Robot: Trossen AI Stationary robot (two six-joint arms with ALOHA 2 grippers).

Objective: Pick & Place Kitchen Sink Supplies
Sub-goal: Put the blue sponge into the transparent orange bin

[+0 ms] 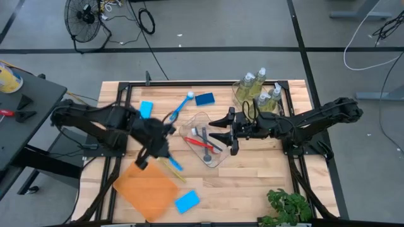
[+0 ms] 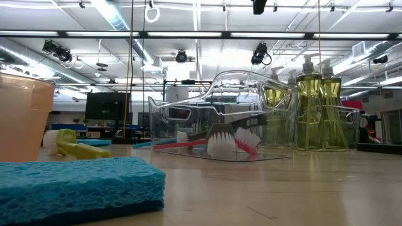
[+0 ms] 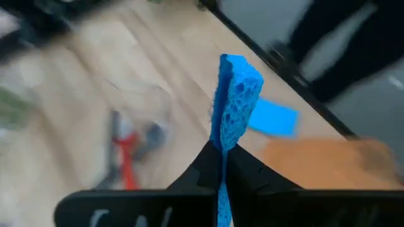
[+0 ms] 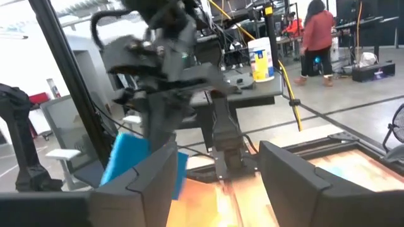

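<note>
High view first: we see the left claw (image 1: 151, 151) clenched on a blue sponge (image 3: 235, 101), lifted above the surface (image 1: 252, 176) beside the clear tub (image 1: 218, 157). Our right claw (image 1: 226, 131) hangs released over that tub's brushes (image 1: 203, 142).

We see the left gripper (image 3: 222, 165) clamped on a blue sponge (image 3: 235, 101), which stands on edge between the dark fingers (image 3: 259, 173), its porous side facing us. At about 2 o'clock of it a second sponge (image 3: 273, 118) lies flat on the wooden table (image 3: 170, 75), near an orange tray (image 3: 334, 164) at 4 o'clock. At 9 o'clock, blurred, a red brush (image 3: 126, 161) lies in a clear tub (image 3: 148, 101).
</note>
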